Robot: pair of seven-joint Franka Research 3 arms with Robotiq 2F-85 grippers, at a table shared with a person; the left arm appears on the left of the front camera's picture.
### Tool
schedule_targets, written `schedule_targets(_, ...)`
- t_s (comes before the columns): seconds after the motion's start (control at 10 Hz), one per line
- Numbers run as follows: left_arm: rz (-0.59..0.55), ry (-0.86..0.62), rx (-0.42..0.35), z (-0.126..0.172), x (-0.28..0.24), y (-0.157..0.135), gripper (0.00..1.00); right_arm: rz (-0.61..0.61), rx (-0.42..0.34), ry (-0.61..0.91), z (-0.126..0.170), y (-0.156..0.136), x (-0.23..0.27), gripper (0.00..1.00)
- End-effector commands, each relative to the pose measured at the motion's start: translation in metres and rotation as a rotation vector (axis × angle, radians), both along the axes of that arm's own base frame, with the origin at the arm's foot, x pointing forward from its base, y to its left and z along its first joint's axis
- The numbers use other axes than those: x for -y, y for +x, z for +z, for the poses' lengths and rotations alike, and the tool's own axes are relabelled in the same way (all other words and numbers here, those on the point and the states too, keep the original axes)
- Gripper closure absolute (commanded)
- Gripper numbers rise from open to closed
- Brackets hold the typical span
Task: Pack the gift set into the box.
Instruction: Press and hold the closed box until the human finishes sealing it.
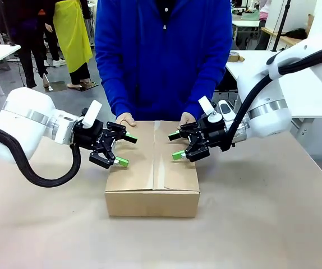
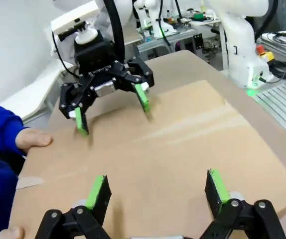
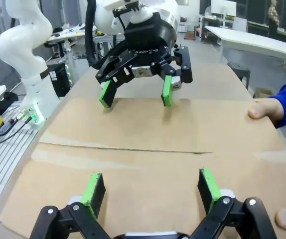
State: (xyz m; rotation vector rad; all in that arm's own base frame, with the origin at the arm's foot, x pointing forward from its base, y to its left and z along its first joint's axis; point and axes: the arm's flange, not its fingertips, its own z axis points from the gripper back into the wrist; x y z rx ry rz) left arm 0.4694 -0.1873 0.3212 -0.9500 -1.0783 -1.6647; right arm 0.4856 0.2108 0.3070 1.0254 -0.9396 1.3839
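The box point(image 1: 152, 168) sits in the middle of the table point(image 1: 262, 224), its top flaps folded down and meeting along one seam. The left gripper point(image 1: 125, 150) hangs over the left flap and the right gripper point(image 1: 176, 145) over the right. Both are spread wide with nothing between the pads. The person's hands point(image 1: 126, 119) rest on the far edge. To my eye the flaps want pressing flat: push evenly either side of the seam, clear of those fingers. I count one box, two grippers, two hands.
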Motion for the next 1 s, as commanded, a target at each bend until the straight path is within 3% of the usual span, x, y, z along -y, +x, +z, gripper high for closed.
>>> schedule_targets(0.0, 0.033, 0.003, -0.011, -0.016, -0.003, 0.003, 0.0, -0.023, -0.014, -0.023, 0.0, 0.0, -0.004, 0.0)
schedule_targets(0.2, 0.078, 0.04, -0.122, -0.016, -0.008, 0.008, 0.0, -0.023, -0.046, -0.069, -0.011, -0.002, 0.0, 0.0)
schedule_targets(0.4, 0.095, 0.075, -0.182, -0.021, -0.008, 0.009, 0.0, -0.042, -0.057, -0.085, -0.019, -0.002, 0.001, 0.0)
schedule_targets(0.6, 0.14, 0.091, -0.186, -0.021, -0.005, 0.011, 0.0, -0.024, -0.032, -0.036, -0.01, -0.001, 0.003, 0.0)
schedule_targets(0.9, 0.094, 0.047, -0.176, -0.017, -0.009, 0.006, 0.0, -0.024, -0.032, -0.036, -0.01, -0.001, 0.003, 0.0)
